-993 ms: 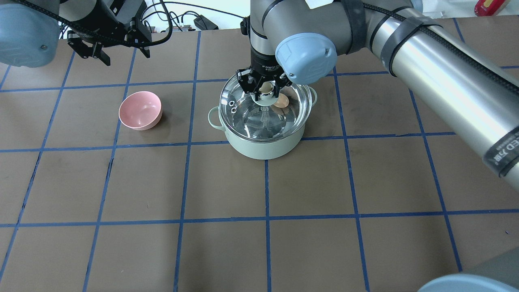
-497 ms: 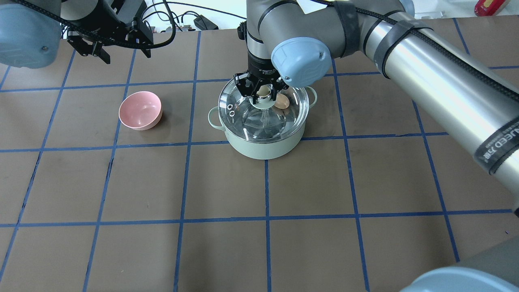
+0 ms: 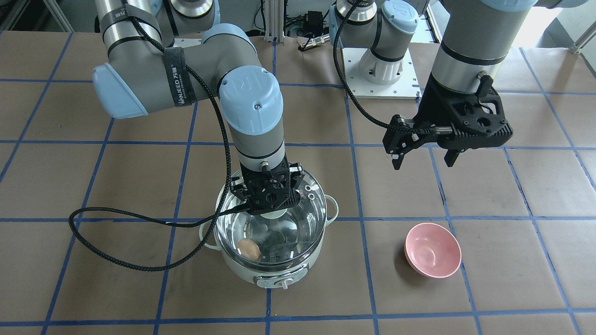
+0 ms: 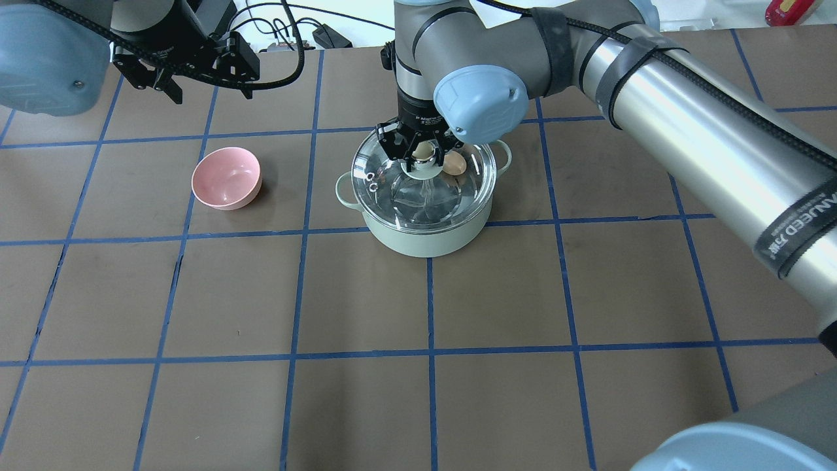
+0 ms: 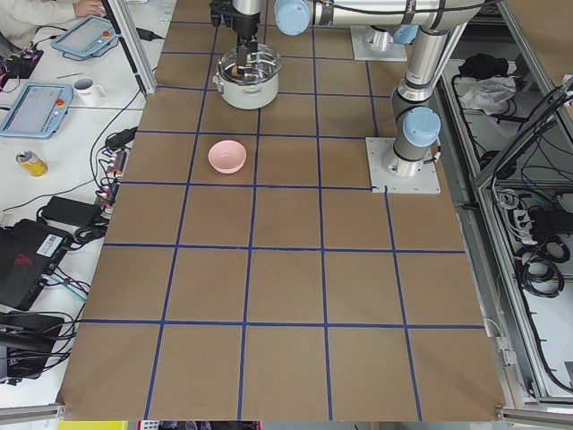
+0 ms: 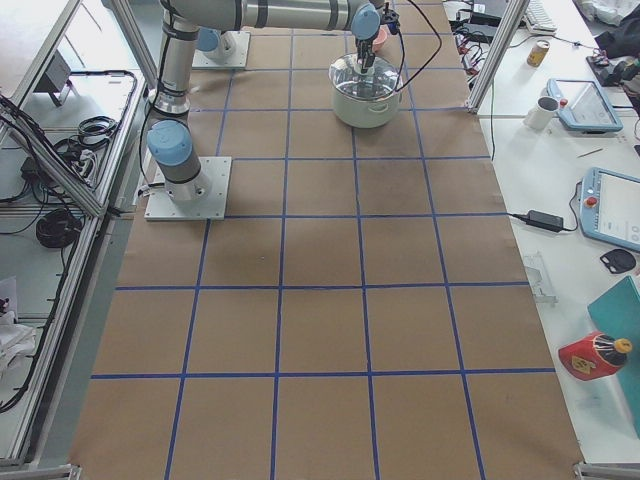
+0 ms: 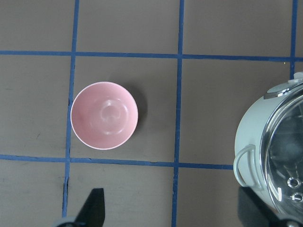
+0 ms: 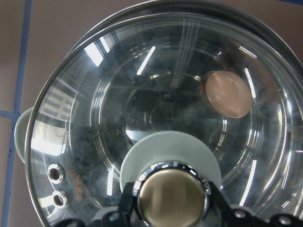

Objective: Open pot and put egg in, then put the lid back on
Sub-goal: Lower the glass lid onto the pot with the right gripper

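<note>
The pale mint-green pot (image 4: 418,239) stands mid-table, its knob panel (image 3: 279,281) facing the front camera. The tan egg (image 4: 454,164) lies inside on the steel bottom, seen through the glass in the front view (image 3: 249,249) and the right wrist view (image 8: 227,93). My right gripper (image 4: 425,152) is shut on the beige knob (image 8: 171,194) of the clear glass lid (image 4: 399,196), which covers the pot's mouth. I cannot tell whether its rim is fully seated. My left gripper (image 4: 209,88) is open and empty, high at the far left, above the table.
A small empty pink bowl (image 4: 226,177) sits one tile to the left of the pot, also under the left wrist camera (image 7: 104,115). A black cable (image 3: 116,260) loops in the air beside the pot. Blue tape lines grid the brown table.
My right gripper has carried the lid slightly lower over the pot. My left gripper has drifted a little right and farther back.
</note>
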Available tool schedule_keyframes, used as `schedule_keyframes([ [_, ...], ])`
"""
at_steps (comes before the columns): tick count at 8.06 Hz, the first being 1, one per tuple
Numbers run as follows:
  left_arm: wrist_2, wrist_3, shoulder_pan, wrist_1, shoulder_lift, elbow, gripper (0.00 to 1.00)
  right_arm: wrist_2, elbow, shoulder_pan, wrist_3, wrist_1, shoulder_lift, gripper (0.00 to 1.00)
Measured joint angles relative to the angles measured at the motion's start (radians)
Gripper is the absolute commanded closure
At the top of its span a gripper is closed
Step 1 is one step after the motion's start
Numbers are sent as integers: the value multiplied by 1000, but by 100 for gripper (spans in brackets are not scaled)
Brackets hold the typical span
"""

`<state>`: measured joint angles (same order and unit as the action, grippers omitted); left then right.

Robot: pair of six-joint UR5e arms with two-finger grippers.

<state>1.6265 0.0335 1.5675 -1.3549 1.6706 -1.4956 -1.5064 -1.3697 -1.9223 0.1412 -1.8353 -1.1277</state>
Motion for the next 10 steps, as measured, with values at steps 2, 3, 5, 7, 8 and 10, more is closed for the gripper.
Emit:
schedule_keyframes([
  [2,0,-4,7,-10,-6,-2,0,-2,0,0,-2,-9,6,100],
  [3,2,-7,9,-11,-6,-6,0,-3,1,0,-4,-12,8,100],
  [5,7,-10,10,-5,-8,-12,0,-9,0,0,-7,-16,9,100],
  [7,8,-10,11,-6,-13,-13,0,-14,-4,0,-9,-28,10,100],
  [8,7,-10,11,-8,-15,-14,0,-15,-7,0,-9,-39,10,100],
  [10,7,-11,11,-9,-16,-15,0,-16,-9,0,-10,-54,10,100],
])
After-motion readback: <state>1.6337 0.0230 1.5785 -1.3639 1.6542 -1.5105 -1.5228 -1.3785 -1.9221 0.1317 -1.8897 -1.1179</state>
